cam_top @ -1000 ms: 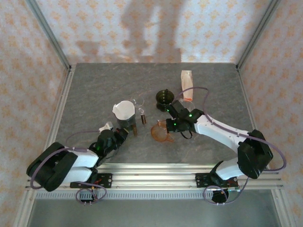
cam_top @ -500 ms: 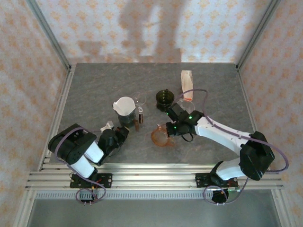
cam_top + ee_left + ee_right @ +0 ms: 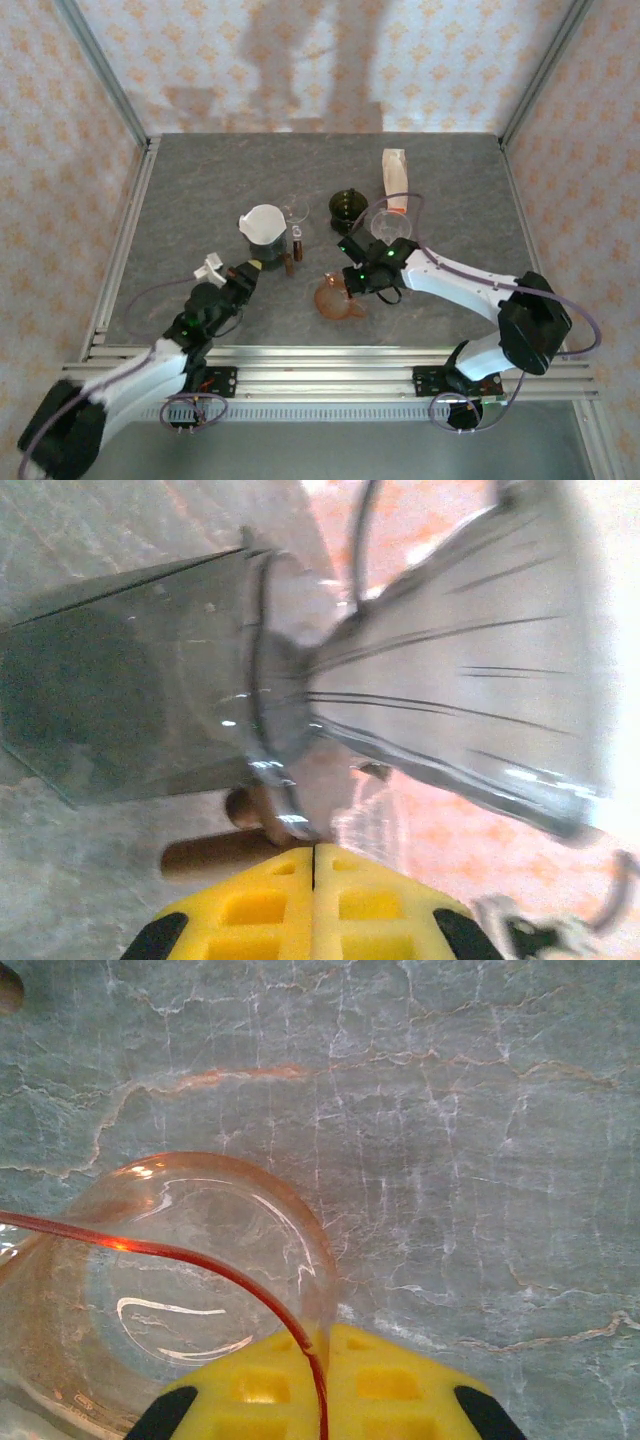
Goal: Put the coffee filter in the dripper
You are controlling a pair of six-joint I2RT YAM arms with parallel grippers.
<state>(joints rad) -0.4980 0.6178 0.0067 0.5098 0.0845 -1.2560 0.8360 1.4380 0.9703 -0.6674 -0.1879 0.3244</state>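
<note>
**Yellow pads clamp an orange rim; filter sits in the grey cone**

Yellow fingertips of the right gripper (image 3: 322,1355) are pressed together on the thin rim of the orange dripper (image 3: 200,1260), one pad inside the cup and one outside. The see-through cup is tilted, its mouth turned partly toward the wrist camera. Whether it touches the stone below cannot be told.

The left gripper (image 3: 313,880) is clenched on nothing, its two pads meeting along a single seam. It points at the grey dripper (image 3: 470,680) from close by, without touching it. That ribbed cone stands on a dark vessel (image 3: 130,700), and a small brown piece (image 3: 210,852) lies at the vessel's foot, just beside the fingertips.

From above, the white coffee filter (image 3: 262,222) sits inside the grey dripper, left of the table's middle and well apart from the orange one.

Farther back stand a green dripper (image 3: 346,207) and a clear dripper (image 3: 390,225), near each other. A pale paper packet (image 3: 394,168) lies just behind them on the grey marbled table (image 3: 200,180).
</note>
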